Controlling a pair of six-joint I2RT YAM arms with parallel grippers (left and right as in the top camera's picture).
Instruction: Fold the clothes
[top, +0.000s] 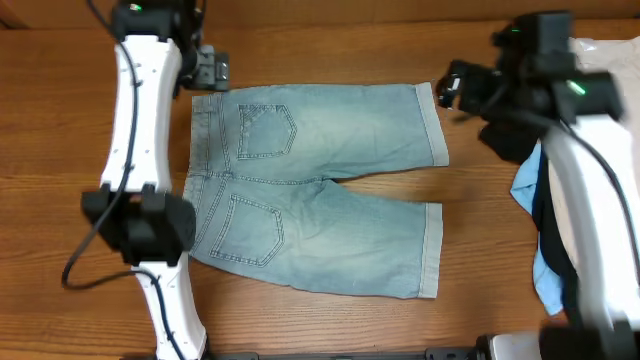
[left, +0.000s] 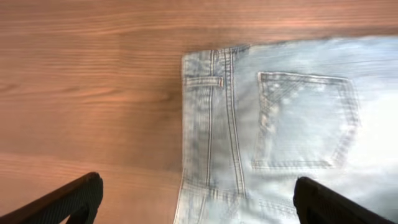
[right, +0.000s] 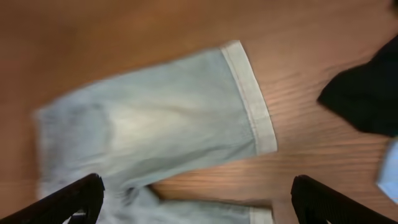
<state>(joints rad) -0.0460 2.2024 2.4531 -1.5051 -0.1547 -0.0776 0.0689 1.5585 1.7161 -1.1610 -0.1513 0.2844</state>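
Observation:
The light-blue denim shorts (top: 320, 185) lie flat on the wooden table, back pockets up, waistband at the left, both hemmed legs pointing right. My left gripper (top: 208, 70) hovers open above the waistband's far corner; the left wrist view shows the waistband and a back pocket (left: 305, 121) between its open fingers (left: 196, 202). My right gripper (top: 452, 90) hovers open beside the far leg's hem; the right wrist view shows that hem (right: 252, 96) and both legs below its open fingers (right: 196, 199). Neither holds anything.
A heap of garments sits at the right edge: black cloth (top: 510, 140), bright-blue cloth (top: 530, 190), cream cloth (top: 600, 55). The black cloth also shows in the right wrist view (right: 367, 87). Bare wood table (top: 60, 130) lies left of and in front of the shorts.

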